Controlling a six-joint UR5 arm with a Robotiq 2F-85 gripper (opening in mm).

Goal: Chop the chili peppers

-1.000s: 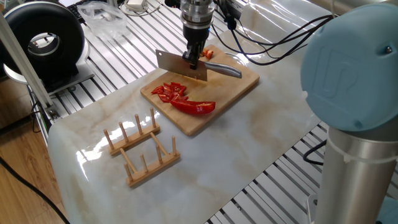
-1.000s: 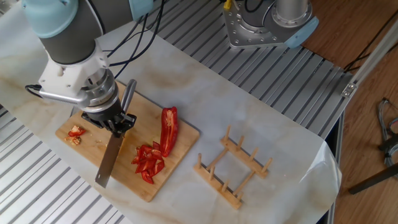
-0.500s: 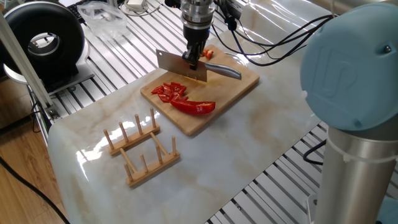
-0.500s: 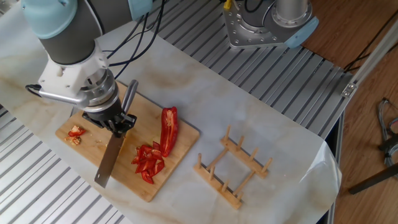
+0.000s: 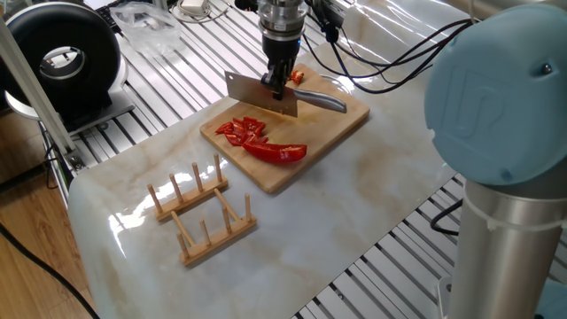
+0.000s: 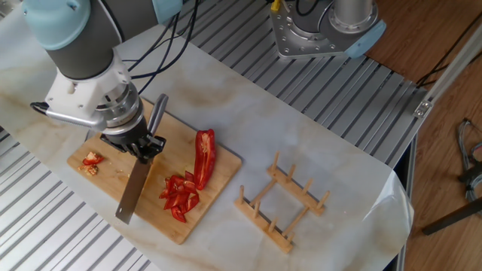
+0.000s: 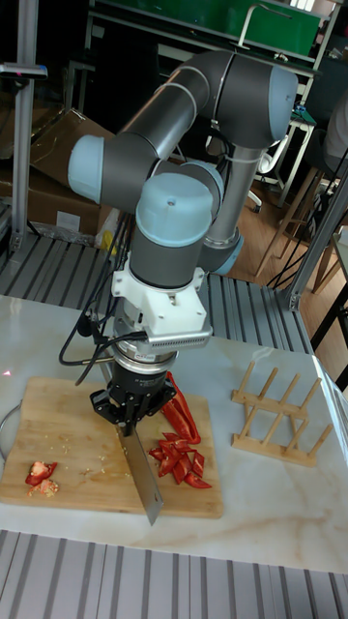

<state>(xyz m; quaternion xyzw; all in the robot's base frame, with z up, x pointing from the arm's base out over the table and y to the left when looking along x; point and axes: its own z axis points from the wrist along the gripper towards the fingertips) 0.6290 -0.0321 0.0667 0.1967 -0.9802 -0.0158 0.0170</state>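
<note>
Nearest in the tall fixed view, the knife (image 7: 141, 471) angles its blade down over the wooden cutting board (image 7: 72, 435), beside the chili peppers (image 7: 178, 440): a heap of red bits and one long half on the board's right part. Above, the gripper (image 7: 132, 418) clamps the top of the knife's blade. Farther right stands a wooden rack (image 7: 280, 418).

A pale marble counter (image 6: 316, 143) sits on a ribbed metal frame (image 6: 354, 83) over a wood floor (image 5: 27, 257). Behind stand what look like cardboard boxes (image 7: 43, 184) and a green panel (image 7: 261, 24).
</note>
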